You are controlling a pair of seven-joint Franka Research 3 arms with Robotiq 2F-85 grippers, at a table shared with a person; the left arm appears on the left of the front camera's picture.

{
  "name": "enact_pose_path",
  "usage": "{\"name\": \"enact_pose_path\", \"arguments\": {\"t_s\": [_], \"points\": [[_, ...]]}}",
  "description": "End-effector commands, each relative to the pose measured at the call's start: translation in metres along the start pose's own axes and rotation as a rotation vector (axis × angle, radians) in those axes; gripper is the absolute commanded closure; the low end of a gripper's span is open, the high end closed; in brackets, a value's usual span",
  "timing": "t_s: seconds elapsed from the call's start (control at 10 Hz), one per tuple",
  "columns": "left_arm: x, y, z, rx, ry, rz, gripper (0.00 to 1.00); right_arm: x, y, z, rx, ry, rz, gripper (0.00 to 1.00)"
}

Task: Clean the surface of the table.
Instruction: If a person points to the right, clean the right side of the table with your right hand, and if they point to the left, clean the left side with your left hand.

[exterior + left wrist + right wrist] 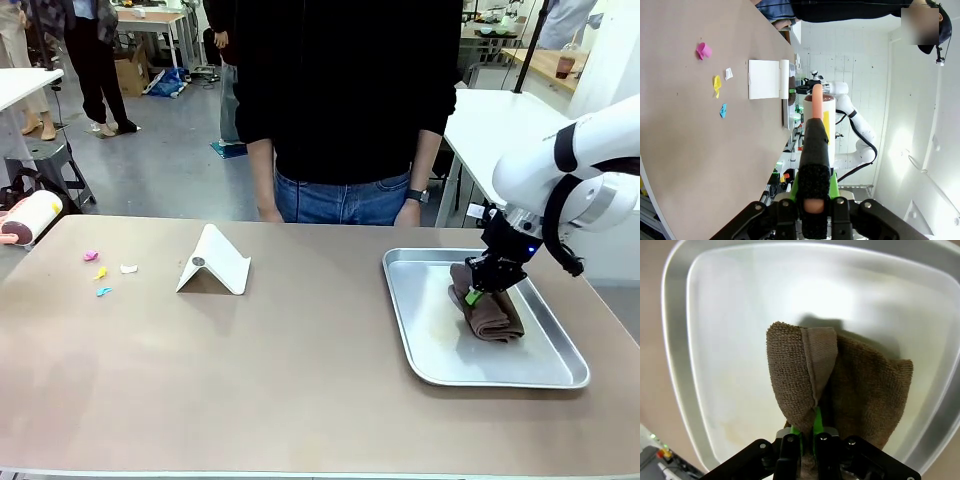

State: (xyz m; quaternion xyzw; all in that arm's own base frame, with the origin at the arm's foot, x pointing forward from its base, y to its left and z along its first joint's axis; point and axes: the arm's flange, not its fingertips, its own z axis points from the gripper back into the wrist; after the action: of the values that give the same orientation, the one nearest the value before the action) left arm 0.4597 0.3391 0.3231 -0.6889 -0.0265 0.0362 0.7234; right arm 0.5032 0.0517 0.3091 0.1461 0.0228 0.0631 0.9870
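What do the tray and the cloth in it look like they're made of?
Tray: likely metal, shiny silver finish with glare and soft reflections. Cloth: brown terry-like fabric, nubbly looped weave and stitched hem, pinched in the right tool.

- Smooth tan-brown table (pixel 300 390): middle and near strip open.
- White folded stand (pixel 214 263), small coloured scraps (pixel 100 272) obstruct far left.
- Silver metal tray (pixel 432 345) takes the right.

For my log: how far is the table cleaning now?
Done: nothing visible; small coloured scraps lie on the tan-brown table. In hand: right gripper pinches a brown terry cloth in the silver metal tray; left gripper holds a pink-handled white roller. Left: all the wiping.
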Motion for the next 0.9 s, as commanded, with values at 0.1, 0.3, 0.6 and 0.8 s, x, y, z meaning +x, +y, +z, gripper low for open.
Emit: {"name": "enact_pose_path", "arguments": {"t_s": [0.1, 0.3, 0.6, 0.8], "points": [[-0.002, -0.004, 0.0, -0.004, 0.001, -0.013, 1.0, 0.004, -0.025, 0.005, 0.183, -0.008, 0.031, 0.91], [-0.002, -0.004, 0.0, -0.004, 0.001, -0.013, 1.0, 0.001, -0.041, 0.016, 0.364, -0.032, 0.068, 0.91], [-0.002, -0.004, 0.0, -0.004, 0.001, -0.013, 1.0, -0.018, -0.083, 0.041, 0.618, -0.154, 0.098, 0.91], [-0.002, -0.004, 0.0, -0.004, 0.001, -0.013, 1.0, -0.033, -0.113, 0.053, 0.83, -0.244, 0.159, 0.91]]}}
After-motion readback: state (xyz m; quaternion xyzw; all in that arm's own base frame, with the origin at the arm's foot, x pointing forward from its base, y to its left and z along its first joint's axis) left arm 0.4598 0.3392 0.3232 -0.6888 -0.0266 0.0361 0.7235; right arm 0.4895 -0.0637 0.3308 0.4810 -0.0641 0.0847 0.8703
